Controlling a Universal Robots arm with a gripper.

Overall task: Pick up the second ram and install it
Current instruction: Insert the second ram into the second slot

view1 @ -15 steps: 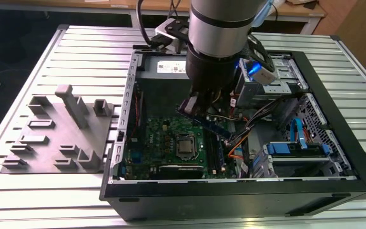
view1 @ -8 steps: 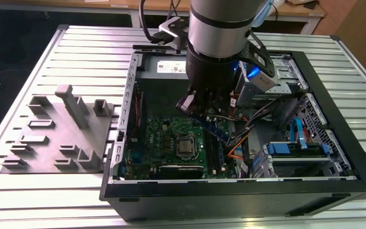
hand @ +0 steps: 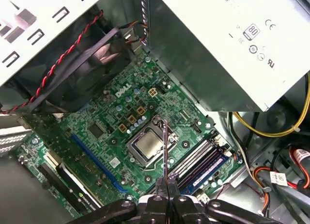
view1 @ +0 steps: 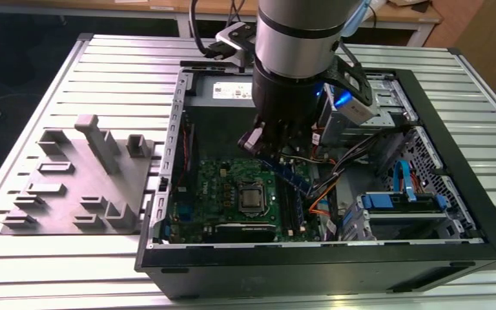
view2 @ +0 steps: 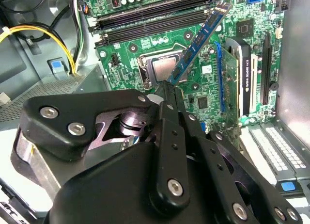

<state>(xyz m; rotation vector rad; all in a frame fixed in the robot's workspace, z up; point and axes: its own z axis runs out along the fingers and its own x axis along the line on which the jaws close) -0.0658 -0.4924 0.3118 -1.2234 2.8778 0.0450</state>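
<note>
Green-blue circuit laminate forms the second ram (view2: 198, 42), a long, thin, flat strip whose face is mottled with small components. It hangs inside the open black computer case (view1: 317, 271), clamped at one end between the narrow black fingers (view2: 167, 117). It sits above the green motherboard (hand: 106, 122) near the silver processor socket (hand: 147, 147), slanting toward the black memory slots (view2: 145, 18) but not seated. Judged light, stiff and fragile: grip the bare edges, keep off the contacts, and avoid bending. The case stands on the slatted metal bench (view1: 127, 61).
</note>
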